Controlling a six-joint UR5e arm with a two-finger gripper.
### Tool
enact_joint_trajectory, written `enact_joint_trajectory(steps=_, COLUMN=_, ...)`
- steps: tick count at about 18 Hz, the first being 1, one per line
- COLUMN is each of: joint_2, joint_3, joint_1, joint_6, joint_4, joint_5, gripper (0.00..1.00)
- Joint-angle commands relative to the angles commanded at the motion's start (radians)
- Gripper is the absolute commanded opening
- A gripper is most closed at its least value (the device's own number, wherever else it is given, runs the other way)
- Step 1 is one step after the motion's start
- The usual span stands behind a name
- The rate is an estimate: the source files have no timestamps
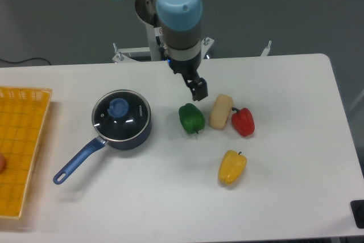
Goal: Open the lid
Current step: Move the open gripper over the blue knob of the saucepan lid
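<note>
The lid (120, 114), dark glass with a metal rim and a light-blue centre knob (118, 106), sits flat on the blue saucepan (139, 134) at the table's left-middle. The pan's long blue handle (77, 162) points to the front left. My gripper (198, 90) hangs over the table to the right of the pan, well apart from the lid, high above and behind a green pepper (191, 118). Its dark fingers look close together with nothing between them, though the angle hides the gap.
A beige loaf-shaped piece (220, 111), a red pepper (243, 121) and a yellow pepper (232, 167) lie right of the green one. A yellow basket (17, 146) fills the left edge. The arm's base stands at the table's back edge.
</note>
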Motion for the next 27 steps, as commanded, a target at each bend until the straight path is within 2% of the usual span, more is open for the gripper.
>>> enact_joint_trajectory(steps=9, joint_2=0.002, joint_3=-0.018, joint_1=-0.017, joint_6=-0.015, joint_4=0.0, joint_5=-0.025, gripper=1.0)
enact_joint_trajectory(steps=11, joint_2=0.003, joint_3=-0.049, joint_1=-0.034, joint_6=-0.044, joint_4=0.005, joint_5=-0.025, gripper=1.0)
enact_joint_trajectory(steps=14, joint_2=-0.008, joint_3=-0.055, joint_1=-0.052, joint_6=-0.144, joint_4=0.005, joint_5=-0.026, gripper=1.0)
enact_joint_trajectory(steps=19, joint_2=-0.014, joint_3=-0.083, joint_1=-0.089, joint_6=-0.215, joint_4=0.006, joint_5=-0.025, gripper=1.0)
enact_joint_trajectory(steps=22, joint_2=-0.04, joint_3=-0.083, joint_1=-0.123, joint_6=-0.247, joint_4=0.012, joint_5=-0.023, gripper=1.0)
enact_joint_trajectory(steps=27, joint_2=-0.078, joint_3=-0.091, joint_1=-0.204, joint_6=-0.374, joint_4=0.087, joint_5=-0.023, gripper=1.0)
